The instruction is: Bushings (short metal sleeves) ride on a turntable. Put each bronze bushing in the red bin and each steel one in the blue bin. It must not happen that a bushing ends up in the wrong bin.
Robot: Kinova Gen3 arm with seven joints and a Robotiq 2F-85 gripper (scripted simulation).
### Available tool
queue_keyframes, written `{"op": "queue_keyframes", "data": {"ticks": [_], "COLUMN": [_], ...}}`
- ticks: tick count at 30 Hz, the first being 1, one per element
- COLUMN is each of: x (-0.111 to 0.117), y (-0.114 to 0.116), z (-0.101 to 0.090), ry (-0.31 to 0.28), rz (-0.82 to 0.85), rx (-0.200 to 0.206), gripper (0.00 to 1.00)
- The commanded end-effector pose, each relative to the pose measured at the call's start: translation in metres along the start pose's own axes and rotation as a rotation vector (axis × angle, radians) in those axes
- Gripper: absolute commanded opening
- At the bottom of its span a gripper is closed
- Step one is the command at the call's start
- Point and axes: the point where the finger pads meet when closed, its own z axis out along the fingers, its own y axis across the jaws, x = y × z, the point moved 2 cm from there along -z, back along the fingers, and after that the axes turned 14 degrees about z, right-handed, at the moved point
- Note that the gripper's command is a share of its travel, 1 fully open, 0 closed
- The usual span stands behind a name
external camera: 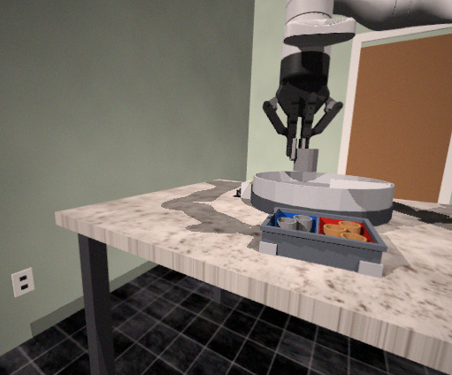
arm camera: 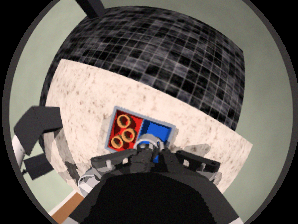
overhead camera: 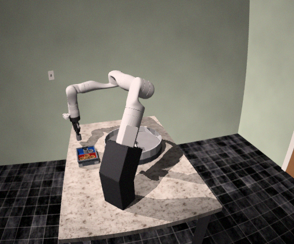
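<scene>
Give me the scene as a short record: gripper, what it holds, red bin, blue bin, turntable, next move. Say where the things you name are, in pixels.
gripper: closed on a steel bushing, raised above the table
held piece: gray steel bushing point(overhead camera: 79, 138) point(external camera: 307, 160), gripped by its wall
red bin point(overhead camera: 91, 153) point(external camera: 325, 222) point(arm camera: 131, 116): three bronze bushings
blue bin point(overhead camera: 81, 149) point(external camera: 314, 221) point(arm camera: 159, 131): two steel bushings
turntable point(overhead camera: 156, 149) point(external camera: 321, 196): gray, round and walled; contents partly hidden
next move: probably lower the held piece into the blue bin
</scene>
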Motion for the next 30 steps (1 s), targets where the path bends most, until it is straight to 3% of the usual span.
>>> {"op": "queue_keyframes", "data": {"ticks": [1, 12, 17, 22, 27, 30], "x": [0.001, 0.001, 0.001, 0.001, 0.001, 0.001], "y": [0.0, 0.0, 0.0, 0.0, 0.0, 0.0], "z": [-0.001, -0.001, 0.022, 0.022, 0.045, 0.045], "ry": [0.001, 0.001, 0.001, 0.001, 0.001, 0.001], "rz": [-0.001, -0.001, -0.001, -0.001, -0.001, -0.001], "rx": [-0.002, -0.002, -0.002, -0.002, -0.002, -0.002], "gripper": [0.0, 0.0, 0.0, 0.0, 0.0, 0.0]}}
